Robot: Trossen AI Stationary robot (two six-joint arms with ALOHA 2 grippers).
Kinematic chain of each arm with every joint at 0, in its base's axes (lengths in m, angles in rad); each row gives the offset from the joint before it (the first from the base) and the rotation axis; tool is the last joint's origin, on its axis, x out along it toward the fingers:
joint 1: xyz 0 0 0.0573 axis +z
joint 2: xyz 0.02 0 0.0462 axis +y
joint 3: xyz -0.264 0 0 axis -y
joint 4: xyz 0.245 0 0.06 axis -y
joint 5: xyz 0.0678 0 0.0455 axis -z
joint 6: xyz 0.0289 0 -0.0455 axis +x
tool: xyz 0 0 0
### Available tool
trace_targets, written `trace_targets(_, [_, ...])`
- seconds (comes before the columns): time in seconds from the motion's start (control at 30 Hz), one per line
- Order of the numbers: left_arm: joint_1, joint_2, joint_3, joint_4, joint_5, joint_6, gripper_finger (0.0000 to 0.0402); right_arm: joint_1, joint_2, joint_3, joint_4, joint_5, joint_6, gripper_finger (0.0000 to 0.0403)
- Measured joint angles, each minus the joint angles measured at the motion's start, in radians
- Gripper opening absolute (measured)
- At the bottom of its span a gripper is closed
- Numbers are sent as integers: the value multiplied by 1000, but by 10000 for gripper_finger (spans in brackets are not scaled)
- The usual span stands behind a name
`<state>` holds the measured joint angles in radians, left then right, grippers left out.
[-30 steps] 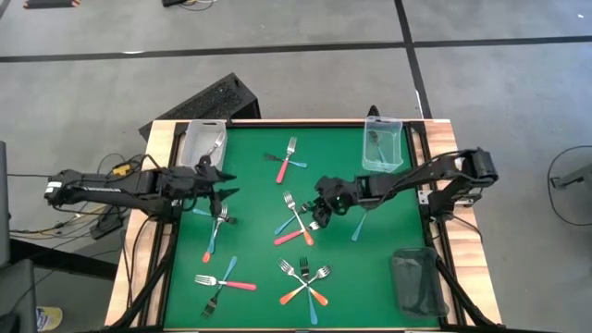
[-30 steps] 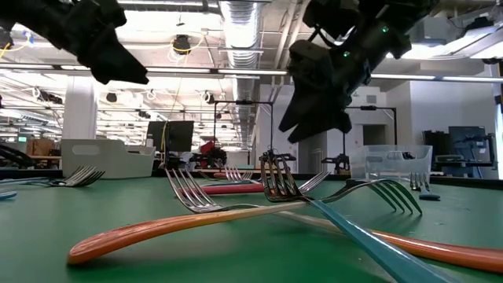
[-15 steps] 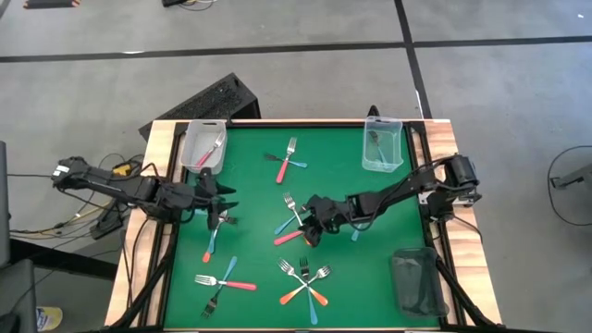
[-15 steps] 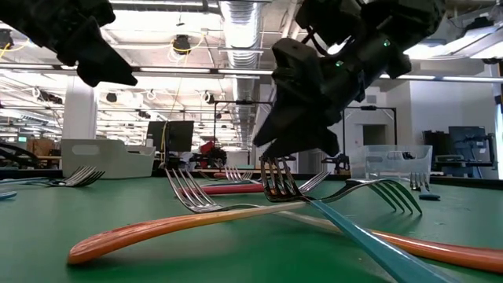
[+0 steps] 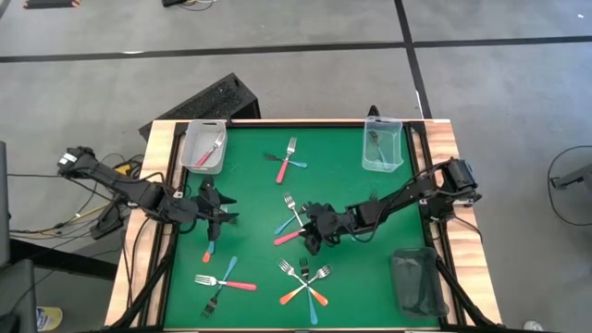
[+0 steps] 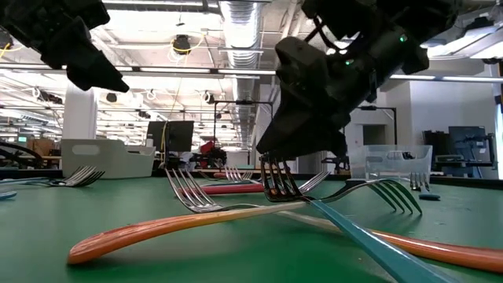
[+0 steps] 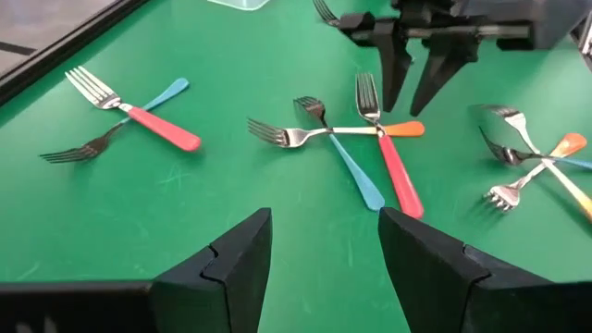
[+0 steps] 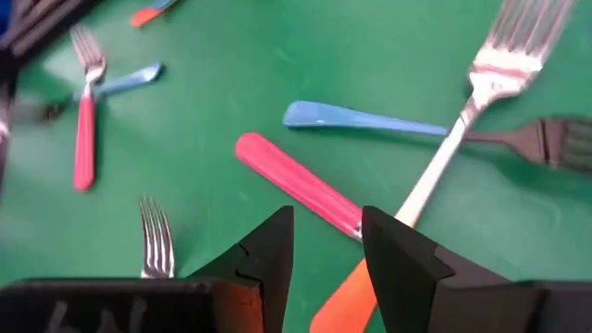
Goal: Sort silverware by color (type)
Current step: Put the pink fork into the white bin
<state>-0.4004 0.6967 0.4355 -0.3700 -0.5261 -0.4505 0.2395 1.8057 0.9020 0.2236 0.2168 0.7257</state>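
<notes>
Three crossed forks, one pink-red (image 5: 289, 237), one blue (image 5: 285, 225) and one orange, lie flat at the table's middle. My right gripper (image 5: 313, 238) is partly closed, low over this pile. In its wrist view the gripper (image 8: 326, 264) has the pink-red handle (image 8: 298, 185) and the orange handle (image 8: 344, 298) running between its fingers; I cannot tell whether it touches them. My left gripper (image 5: 215, 211) is open and empty at the table's left, over a blue-handled fork (image 5: 210, 242). In its wrist view the gripper (image 7: 324, 250) looks across the mat at the same pile (image 7: 375, 153).
A clear bin (image 5: 203, 148) at the far left holds a pink-red fork, and a clear bin (image 5: 382, 150) at the far right holds a fork. A dark bin (image 5: 416, 282) stands at the near right. Crossed forks lie at the far middle (image 5: 289, 162), near left (image 5: 224, 282) and near middle (image 5: 305, 282).
My right gripper has moved toward the table's left and near edges and come down over the middle pile of forks. My left gripper has moved toward the near edge, over the blue-handled fork. No fork has moved.
</notes>
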Motion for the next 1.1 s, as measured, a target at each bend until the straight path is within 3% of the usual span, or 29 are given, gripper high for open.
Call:
trace_targets(0.43, [-51,108,0,3,-67,-78,187,-13,41,165,-169,-39,-525,160])
trace_targets(0.73, [-61,127,0,-2,-75,-102,187,-42,177,300,-362,-91,-578,177])
trace_targets(1.1, [-64,125,0,-9,-86,-91,187,-46,195,337,-514,-125,-581,161])
